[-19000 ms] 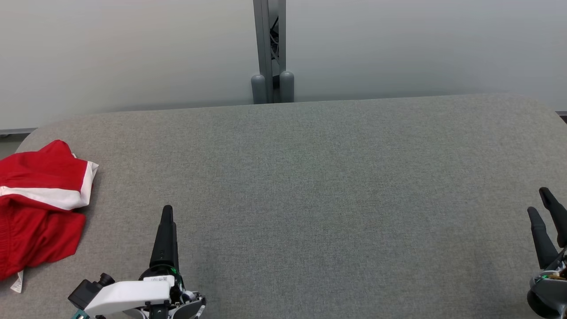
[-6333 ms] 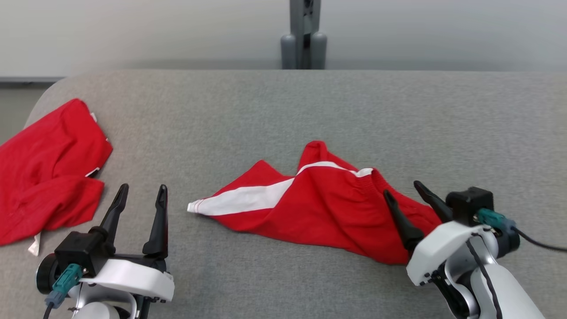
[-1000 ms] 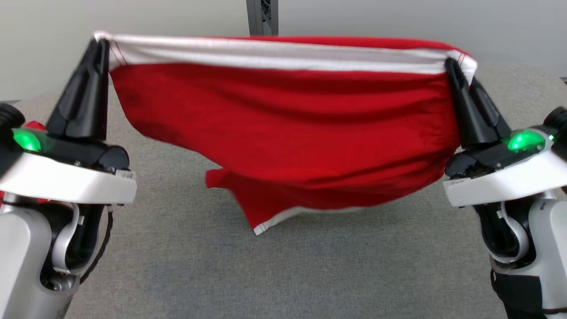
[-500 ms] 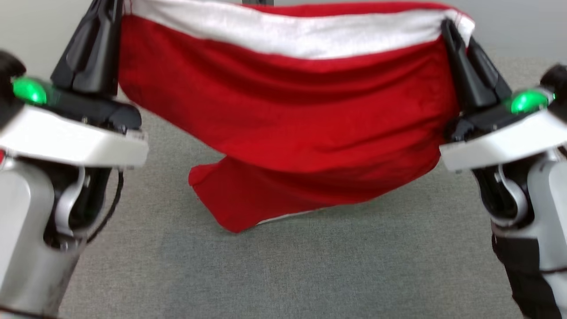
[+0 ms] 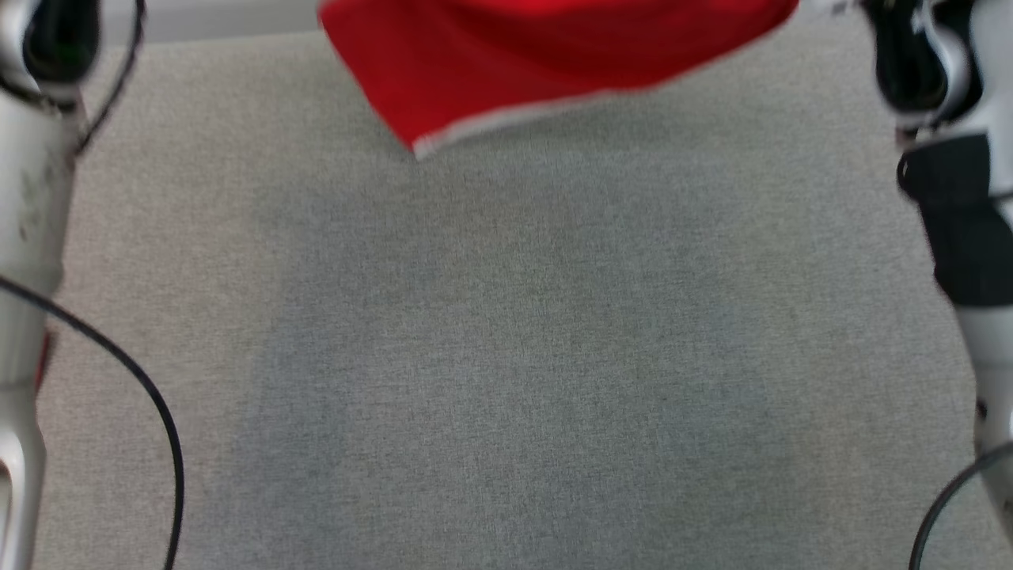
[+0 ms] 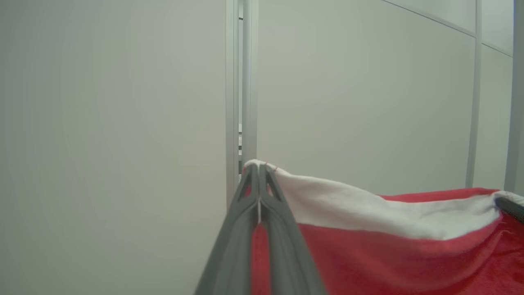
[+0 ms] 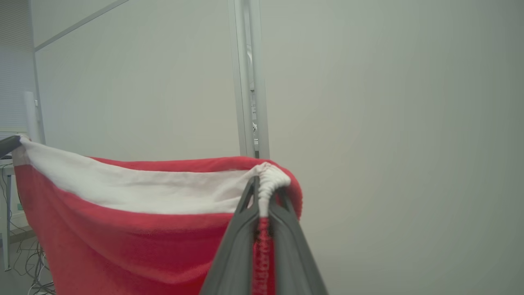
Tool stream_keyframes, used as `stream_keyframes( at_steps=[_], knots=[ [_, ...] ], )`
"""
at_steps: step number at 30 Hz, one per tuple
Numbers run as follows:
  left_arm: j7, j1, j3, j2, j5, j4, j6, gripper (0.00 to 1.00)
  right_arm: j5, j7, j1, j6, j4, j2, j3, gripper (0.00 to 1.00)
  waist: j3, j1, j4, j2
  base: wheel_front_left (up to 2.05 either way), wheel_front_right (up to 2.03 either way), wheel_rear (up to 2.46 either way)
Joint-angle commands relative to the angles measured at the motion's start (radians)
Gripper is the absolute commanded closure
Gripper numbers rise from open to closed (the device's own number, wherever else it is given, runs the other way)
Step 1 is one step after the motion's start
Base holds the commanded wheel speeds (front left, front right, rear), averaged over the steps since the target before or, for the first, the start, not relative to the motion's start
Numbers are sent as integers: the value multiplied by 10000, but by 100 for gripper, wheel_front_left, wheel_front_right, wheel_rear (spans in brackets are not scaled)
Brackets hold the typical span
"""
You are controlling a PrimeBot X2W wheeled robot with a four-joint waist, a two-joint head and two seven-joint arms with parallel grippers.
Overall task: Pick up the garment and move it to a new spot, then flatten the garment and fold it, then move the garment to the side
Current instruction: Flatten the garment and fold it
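The garment (image 5: 546, 59) is red with a white band, and its lower hem hangs above the grey table (image 5: 506, 356) at the top of the head view. In the left wrist view my left gripper (image 6: 259, 170) is shut on one white corner of the garment (image 6: 368, 241). In the right wrist view my right gripper (image 7: 262, 182) is shut on the gathered opposite corner of the garment (image 7: 123, 229). The cloth stretches between both grippers, held high in the air. My pale forearms flank the head view at left (image 5: 28, 198) and right (image 5: 961, 198).
Black cables (image 5: 150, 412) loop along the lower left and lower right of the head view. A grey wall with a vertical post (image 6: 241, 90) stands behind the table.
Both grippers have lifted the garment higher, so in the head view its hem has risen to the top and the grippers have left the picture. The head view has also shifted.
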Motion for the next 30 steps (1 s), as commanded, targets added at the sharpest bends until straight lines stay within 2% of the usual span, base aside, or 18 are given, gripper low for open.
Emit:
stream_keyframes(
  at_steps=[1,5,9,13,17,22,27,30],
  knots=[
    [-138,-339,-27,-36,140,277,-100,100,-14,-158,-354,-3,286,-14,29,100,317,0,-17,0,0,0,0],
    [-791,-1648,-202,-343,371,1801,-417,100,161,-545,-1689,-2,1688,234,199,100,746,0,-4,0,0,0,0],
    [-1180,-2249,-464,-595,450,3076,-691,100,348,-631,-2343,-3,2928,412,715,100,1291,0,49,0,0,0,0],
    [-1408,-1761,-791,-932,209,4207,-858,100,622,-631,-2150,-3,3706,438,1294,100,1642,0,205,0,0,0,0],
    [-1562,-862,-1066,-1202,-127,4804,-934,100,1265,-630,-1281,-3,3790,406,1891,100,1725,0,294,0,0,0,0],
    [-1664,819,-1408,-1270,-454,4164,-926,100,2331,-631,439,-3,2885,-12,2467,100,1475,0,435,0,0,0,0],
    [-1660,2981,-625,-932,-320,2297,-926,100,3603,-633,2472,-3,1708,-622,2832,100,1017,0,487,0,0,0,0],
    [-1663,4531,-211,-640,-186,1111,-768,100,4061,-634,3592,-3,1137,-881,2923,100,717,0,416,0,0,0,0]
  ],
)
